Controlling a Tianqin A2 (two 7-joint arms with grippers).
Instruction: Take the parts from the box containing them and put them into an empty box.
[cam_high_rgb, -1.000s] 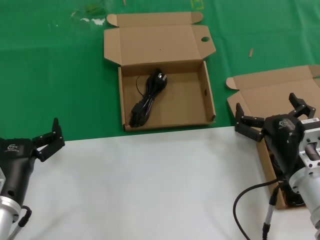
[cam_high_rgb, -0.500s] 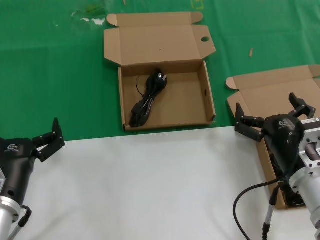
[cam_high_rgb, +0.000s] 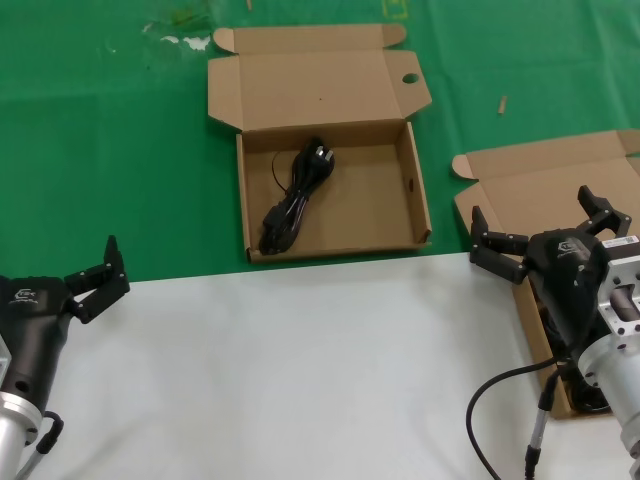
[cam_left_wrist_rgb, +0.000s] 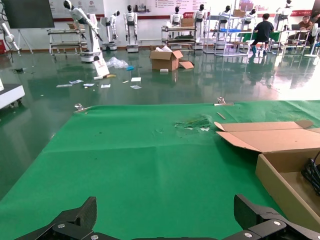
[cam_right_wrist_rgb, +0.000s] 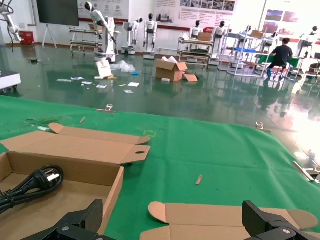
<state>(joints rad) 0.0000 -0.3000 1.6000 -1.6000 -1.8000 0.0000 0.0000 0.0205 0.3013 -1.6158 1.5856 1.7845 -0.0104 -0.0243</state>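
A brown box with a round-holed side flap (cam_high_rgb: 330, 150) lies open at the middle back, with one black power cord (cam_high_rgb: 295, 195) inside at its left. It also shows in the right wrist view (cam_right_wrist_rgb: 65, 170) with the cord's plug end (cam_right_wrist_rgb: 37, 181), and in the left wrist view (cam_left_wrist_rgb: 287, 160). A plain-flapped box (cam_high_rgb: 540, 185) lies at the right. My right gripper (cam_high_rgb: 535, 208) hovers open over it and hides its inside. In the right wrist view my right gripper (cam_right_wrist_rgb: 172, 210) is above that box's lid (cam_right_wrist_rgb: 225, 220). My left gripper (cam_high_rgb: 95, 268) is open and empty at the near left.
A green cloth (cam_high_rgb: 110, 150) covers the far part of the table and a white surface (cam_high_rgb: 280, 370) the near part. A small wooden stick (cam_high_rgb: 502, 104) lies on the cloth between the boxes. A black cable (cam_high_rgb: 500, 400) hangs by my right arm.
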